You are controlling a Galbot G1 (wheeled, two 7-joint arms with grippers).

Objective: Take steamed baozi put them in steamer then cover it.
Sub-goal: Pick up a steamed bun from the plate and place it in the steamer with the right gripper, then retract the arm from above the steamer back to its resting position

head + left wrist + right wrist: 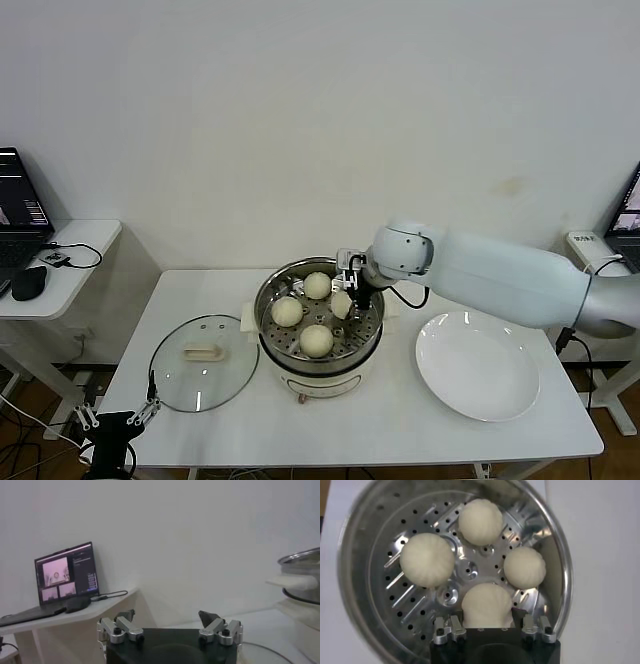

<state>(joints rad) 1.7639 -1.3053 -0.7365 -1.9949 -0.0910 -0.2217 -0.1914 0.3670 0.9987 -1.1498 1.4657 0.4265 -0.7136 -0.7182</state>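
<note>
The right gripper (347, 297) is reached out over the steamer (318, 355) and is clamped on the fourth bun (341, 304), which is being held at the right side of the pot, just above the holed tray. In the right wrist view that bun (487, 604) is seen pinched between the fingers (451, 628), low in the pot and right next to the others. Three more buns are already sat on the tray: one at the back (318, 285), one on the left (287, 312), one at the front (317, 340). They're spaced apart, with clear gaps between them.

The lid (204, 349) is laid flat on the table (400, 425) just left of the steamer, handle up. A white plate (478, 365) is parked on the right side, with nothing on it.

The left gripper (118, 421) is hung low by the table's front-left corner, fingers spread wide, nothing in them. A laptop (65, 574) can be spotted on a side desk further left.
</note>
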